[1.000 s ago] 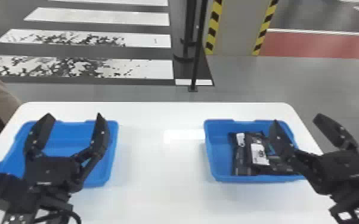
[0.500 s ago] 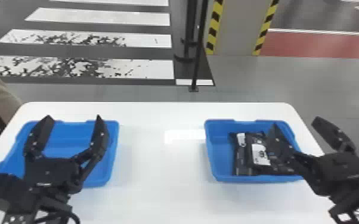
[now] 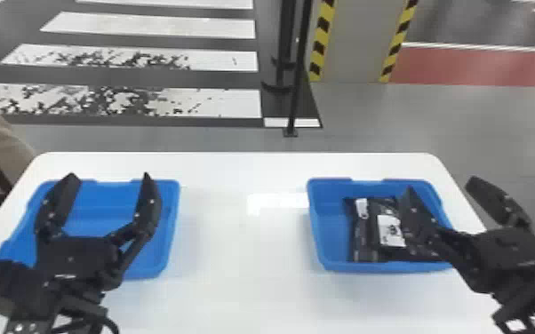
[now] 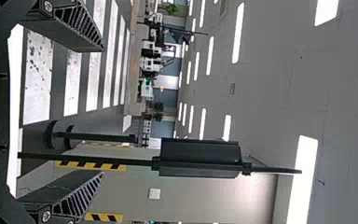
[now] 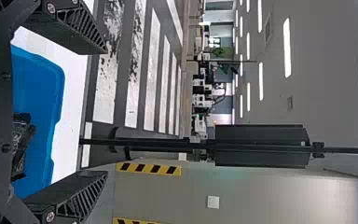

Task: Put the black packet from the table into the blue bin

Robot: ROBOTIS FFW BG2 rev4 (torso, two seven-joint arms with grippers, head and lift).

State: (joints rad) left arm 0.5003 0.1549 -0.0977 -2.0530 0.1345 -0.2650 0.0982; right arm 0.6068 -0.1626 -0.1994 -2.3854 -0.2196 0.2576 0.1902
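Note:
Black packets with white labels lie inside the right-hand blue bin, in the head view. My right gripper is open above that bin's right side, one finger in front of the packets and the other past the table's edge. In the right wrist view the right gripper has nothing between its fingers, with part of the packets in the blue bin behind. My left gripper stands open over the left-hand blue bin; the left wrist view shows the left gripper holding nothing.
The white table has bare surface between the two bins. Beyond its far edge stand a thin black pole and a pillar with yellow-black stripes. A person's leg is beyond the table's left edge.
Compared with the earlier head views, the right gripper has shifted very slightly to the left and down. The left gripper and the packets look unmoved.

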